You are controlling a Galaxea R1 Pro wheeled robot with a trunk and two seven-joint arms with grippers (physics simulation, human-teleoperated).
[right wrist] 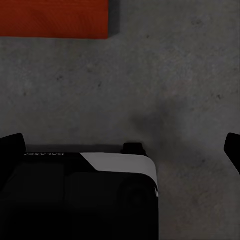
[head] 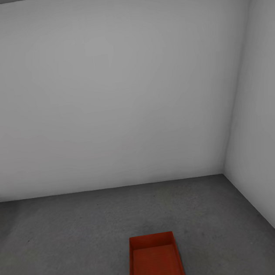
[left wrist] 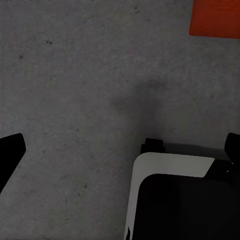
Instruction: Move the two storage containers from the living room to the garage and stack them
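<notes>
Robot base [left wrist: 180,200]: black housing with a rounded white panel on top. Fingertips [left wrist: 11,152] black. Small marking on the base, illegible.

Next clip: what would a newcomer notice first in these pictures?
The orange-red storage container stands out first, open side up on the dark grey concrete floor at the bottom centre of the head view. Behind it a plain white wall meets a side wall in a bare corner at the right. Both wrist views look down on the floor, each with an orange-red patch at an edge.
</notes>
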